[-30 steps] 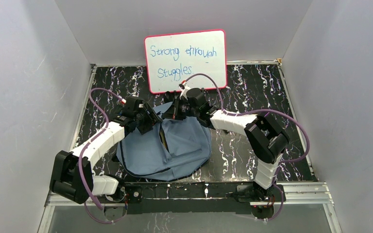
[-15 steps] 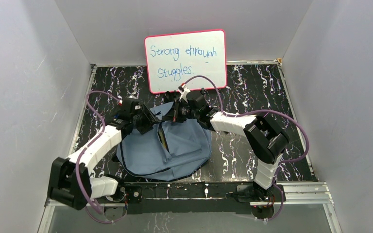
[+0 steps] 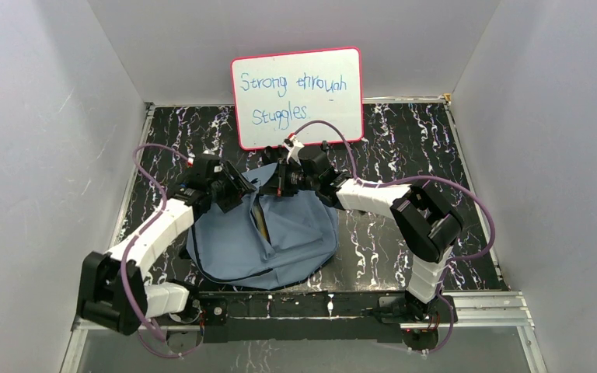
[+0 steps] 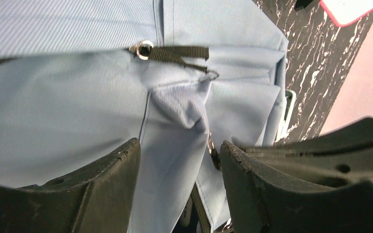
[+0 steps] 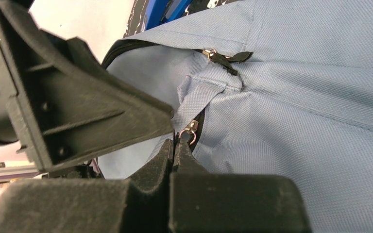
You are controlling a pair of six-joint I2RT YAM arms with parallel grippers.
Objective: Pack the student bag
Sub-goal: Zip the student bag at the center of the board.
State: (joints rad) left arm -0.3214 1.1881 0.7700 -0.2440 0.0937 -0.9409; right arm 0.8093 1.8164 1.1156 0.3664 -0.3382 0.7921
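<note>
- Grey-blue fabric: the student bag (image 3: 280,241) lies at the 6 o'clock side of the marbled table (image 3: 404,140) in the top view. Its far edge is hidden under both grippers. A slit shows in it with something yellowish-tan inside, but what it is cannot be made out.
- A pink-framed whiteboard (image 3: 297,97) stands at 12 o'clock and reads "Strong through Stuggles".
- The left gripper (image 3: 239,196) sits at the bag's 11 o'clock and the right gripper (image 3: 274,180) at its 12 o'clock. Their jaws are too small to judge here.
- Left wrist view: the fingers (image 4: 92,194) stand apart with a fold of bag fabric between them. A metal ring (image 4: 144,49) and a black webbing strap (image 4: 179,52) lie at 12 o'clock. The whiteboard's corner is cut off at 1 o'clock.
- Right wrist view: the fingers (image 5: 155,170) are pressed together and pinch the metal zipper pull (image 5: 189,131). The left gripper's black body blocks 9 o'clock.
</note>
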